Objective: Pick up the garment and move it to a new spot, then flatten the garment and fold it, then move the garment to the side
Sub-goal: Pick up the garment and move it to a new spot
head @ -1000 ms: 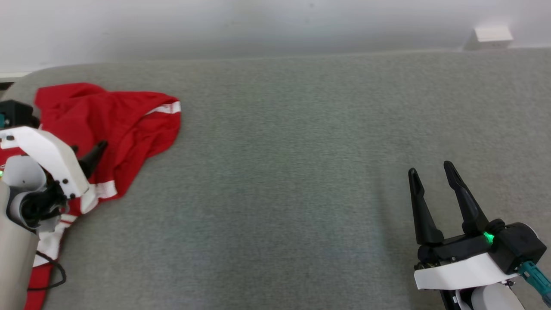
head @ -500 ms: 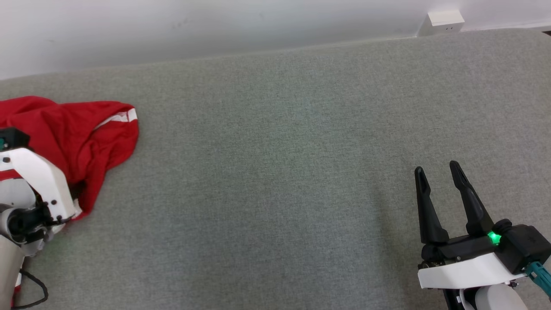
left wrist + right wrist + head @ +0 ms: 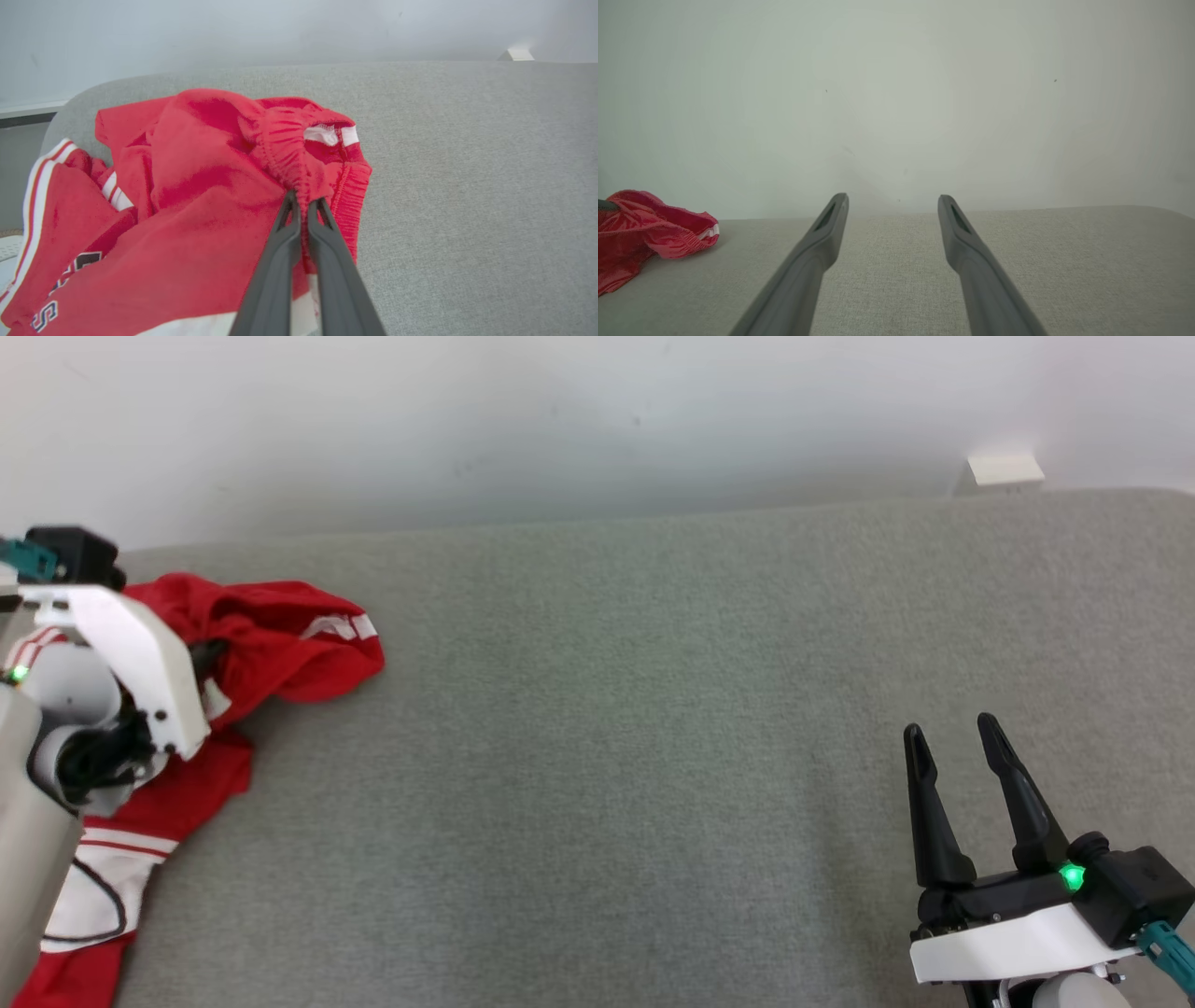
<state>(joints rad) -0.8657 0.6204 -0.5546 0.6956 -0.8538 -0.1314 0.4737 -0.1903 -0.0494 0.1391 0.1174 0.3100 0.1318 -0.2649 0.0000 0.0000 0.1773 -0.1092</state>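
Grip: left gripper point(image 3: 305, 200) clamped on garment point(image 3: 201, 186) waistband point(image 3: 285, 154), thin bite, so lift slowly, watch for slip; right gripper point(image 3: 952, 728) idle, jaws apart.

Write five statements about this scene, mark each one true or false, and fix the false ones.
1. The left gripper is shut on the garment. True.
2. The right gripper holds a corner of the garment. False: its jaws stand open and empty above the grey surface, well apart from the cloth.
3. The garment lies at the robot's left end of the grey surface. True.
4. The garment is folded flat. False: it is a crumpled heap.
5. The garment is plain blue. False: it is red with white stripes.
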